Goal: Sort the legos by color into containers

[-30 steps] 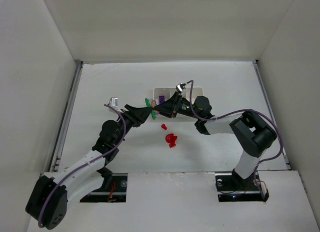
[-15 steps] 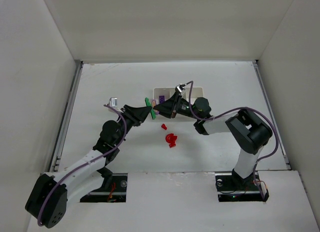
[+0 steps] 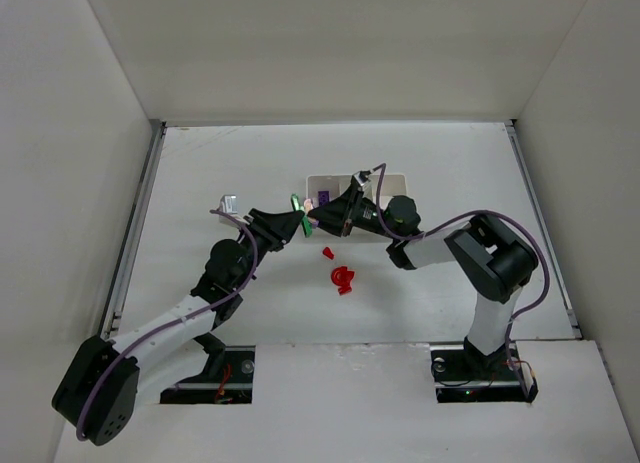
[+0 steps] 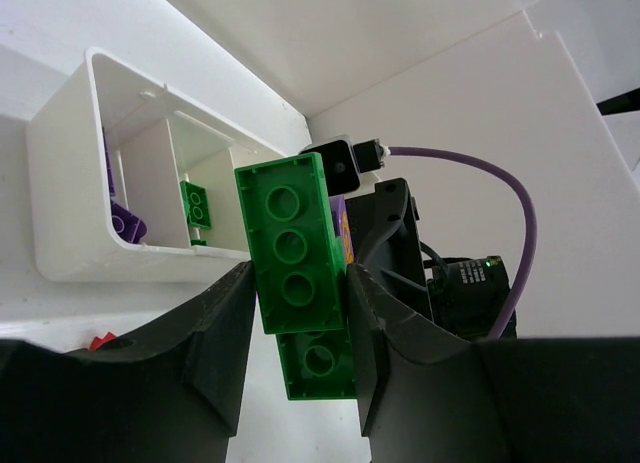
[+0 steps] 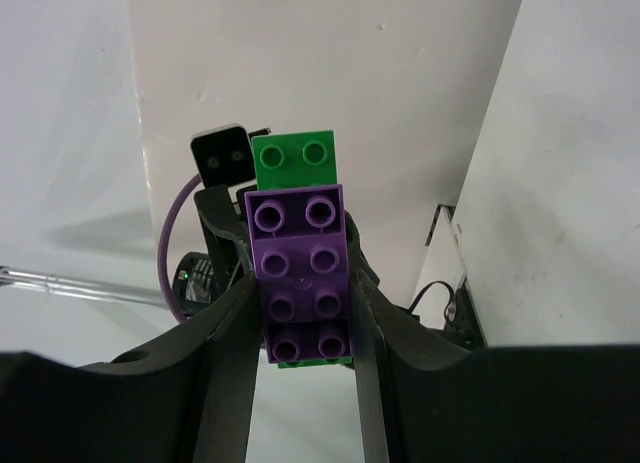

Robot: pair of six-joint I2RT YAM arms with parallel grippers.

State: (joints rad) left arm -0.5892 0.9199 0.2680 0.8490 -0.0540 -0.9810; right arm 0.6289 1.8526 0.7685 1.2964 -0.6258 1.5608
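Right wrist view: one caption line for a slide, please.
Right fingers grip a purple lego, a green lego behind it.

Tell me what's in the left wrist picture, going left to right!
White tray → green lego pinched in the left gripper → purple cable. The purple lego stuck to the green one overlaps it, so I skipped it.

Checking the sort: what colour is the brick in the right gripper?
A purple studded brick; right wrist view shows it best.
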